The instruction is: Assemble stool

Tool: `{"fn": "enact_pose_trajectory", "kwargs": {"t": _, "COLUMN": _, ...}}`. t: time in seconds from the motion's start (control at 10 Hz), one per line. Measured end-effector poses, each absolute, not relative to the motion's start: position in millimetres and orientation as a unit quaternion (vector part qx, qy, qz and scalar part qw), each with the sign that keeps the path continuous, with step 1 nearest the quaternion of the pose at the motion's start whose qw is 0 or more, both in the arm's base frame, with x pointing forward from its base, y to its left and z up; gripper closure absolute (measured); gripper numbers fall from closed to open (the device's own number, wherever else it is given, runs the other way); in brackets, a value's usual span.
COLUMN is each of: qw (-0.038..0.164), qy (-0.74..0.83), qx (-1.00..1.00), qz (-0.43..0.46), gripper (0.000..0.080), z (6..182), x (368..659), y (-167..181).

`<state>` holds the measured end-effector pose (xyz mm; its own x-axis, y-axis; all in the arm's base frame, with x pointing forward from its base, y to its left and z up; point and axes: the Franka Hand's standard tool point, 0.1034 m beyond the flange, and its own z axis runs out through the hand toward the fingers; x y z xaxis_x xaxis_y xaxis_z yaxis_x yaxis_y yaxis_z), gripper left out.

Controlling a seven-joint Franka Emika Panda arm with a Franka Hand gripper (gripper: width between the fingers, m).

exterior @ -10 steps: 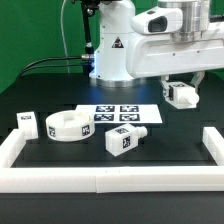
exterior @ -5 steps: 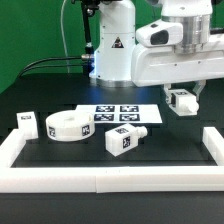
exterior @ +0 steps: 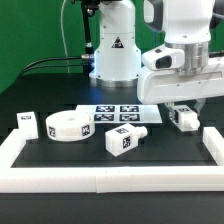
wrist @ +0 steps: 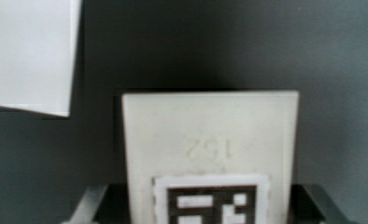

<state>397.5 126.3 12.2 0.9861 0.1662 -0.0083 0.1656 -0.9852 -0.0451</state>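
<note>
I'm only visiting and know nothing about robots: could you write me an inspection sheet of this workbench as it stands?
Surface: black table, fenced by a white border rail.
Job's things: round seat disc; corner leg at the exterior view's left; lying leg in front of the marker board; held leg at the exterior view's right.
Clutter: nothing seen.
End effector: end effector shut on the held leg.
Cables: black cable behind the table.
Surroundings: white robot base, green backdrop.
</note>
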Motion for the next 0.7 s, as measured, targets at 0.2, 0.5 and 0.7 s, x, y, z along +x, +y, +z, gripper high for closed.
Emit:
{"fn": "enact_pose_trajectory", "kwargs": {"t": 0.2, "qw": 0.022, "qy": -0.085, "qx": -0.996, "qz": 0.009, "gripper": 0.0467, "z": 14.2, "x": 398, "y": 126}}
{"fn": "enact_pose_trajectory", "kwargs": {"t": 0.5, "qw": 0.024, "qy": -0.122, "qx": -0.992, "qz": 0.029, "gripper": 0.0172, "z": 72.7, "x": 412, "y": 100}}
{"fn": "enact_pose_trajectory", "kwargs": {"t": 0.7, "qw": 0.035, "qy": -0.145, "qx": -0.988, "qz": 0.033, "gripper": 0.0156, "z": 99.2, "x": 426, "y": 65}}
